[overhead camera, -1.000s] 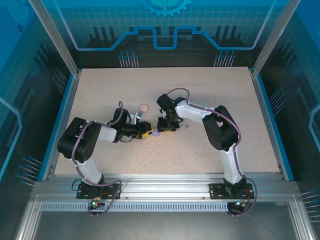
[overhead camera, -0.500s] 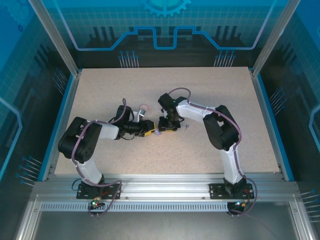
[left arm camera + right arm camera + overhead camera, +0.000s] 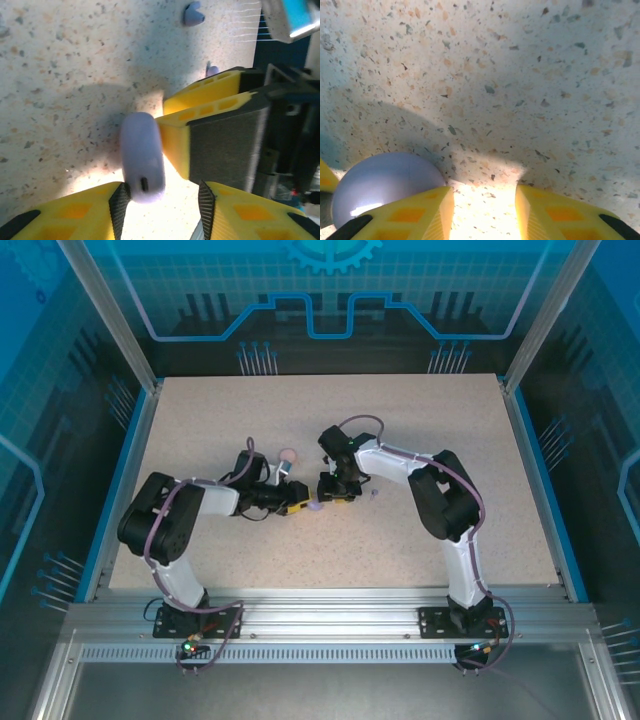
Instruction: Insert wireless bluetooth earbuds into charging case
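A lavender charging case (image 3: 142,157) stands on its edge on the table, its port slot facing my left wrist camera. My left gripper (image 3: 162,205) is open, and the case sits at the tip of its left finger without being clamped. One yellow finger of my right gripper (image 3: 330,498) presses against the case's far side. That gripper (image 3: 484,210) is open over bare table, with the case (image 3: 385,187) outside its left finger. Two lavender earbuds lie loose beyond: one earbud (image 3: 193,14) in the open, another (image 3: 212,70) behind the right fingers.
A pink round case (image 3: 288,455) lies just behind my left wrist. One lavender earbud (image 3: 375,493) rests right of the right gripper. Both arms meet at mid-table (image 3: 420,430), with blue rails along its sides.
My left gripper has crept slightly right toward the case and its jaws have twitched narrower and back. The right gripper has hardly moved.
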Tool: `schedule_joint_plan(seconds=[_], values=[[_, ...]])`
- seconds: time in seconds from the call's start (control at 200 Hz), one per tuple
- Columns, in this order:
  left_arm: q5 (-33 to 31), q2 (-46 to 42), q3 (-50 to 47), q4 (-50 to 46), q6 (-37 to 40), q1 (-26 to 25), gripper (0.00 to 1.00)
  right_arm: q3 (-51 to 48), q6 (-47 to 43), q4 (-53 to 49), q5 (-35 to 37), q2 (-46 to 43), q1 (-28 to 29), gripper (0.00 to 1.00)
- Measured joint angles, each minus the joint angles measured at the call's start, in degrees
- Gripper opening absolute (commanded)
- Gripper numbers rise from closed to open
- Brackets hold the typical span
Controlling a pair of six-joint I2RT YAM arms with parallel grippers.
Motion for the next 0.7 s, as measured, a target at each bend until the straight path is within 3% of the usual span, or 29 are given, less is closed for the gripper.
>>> schedule_joint_plan(seconds=[0.7], values=[[-0.87, 1.79, 0.04, -0.66, 0.63, -1.60, 0.37, -0.20, 0.00, 0.22, -0.04, 0.00, 0.00, 0.40]])
